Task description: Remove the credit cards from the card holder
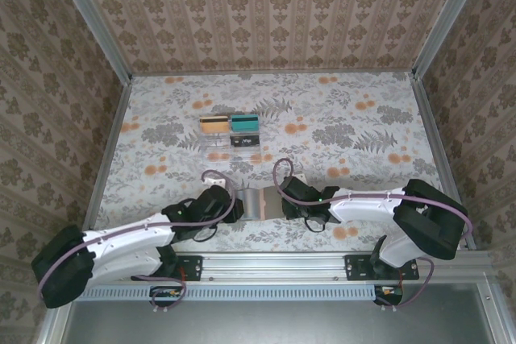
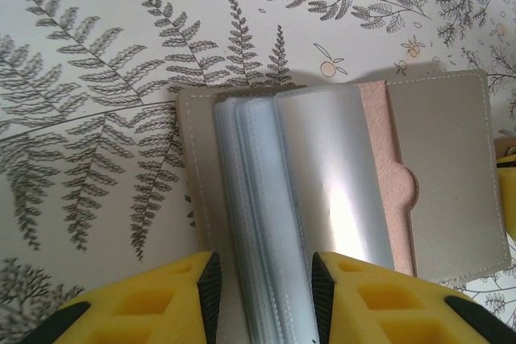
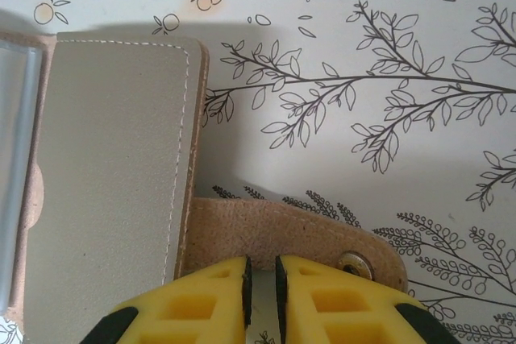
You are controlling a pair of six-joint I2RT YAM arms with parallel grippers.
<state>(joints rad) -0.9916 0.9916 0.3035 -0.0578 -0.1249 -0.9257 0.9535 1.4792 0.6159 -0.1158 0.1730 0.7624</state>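
The card holder lies open on the table between my two grippers. In the left wrist view its grey inner panel is on the right and a stack of clear plastic sleeves fans from the spine. The credit cards are in the clear stand behind the holder; I can make out none in the sleeves. My left gripper is open, its fingers either side of the sleeves' near end. My right gripper has its jaws almost together, tips at the near edge of the tan snap strap beside the holder's right panel.
A clear acrylic stand with a tan card and a teal card stands behind the holder, mid-table. Patterned walls with metal rails enclose the table on the left, right and far sides.
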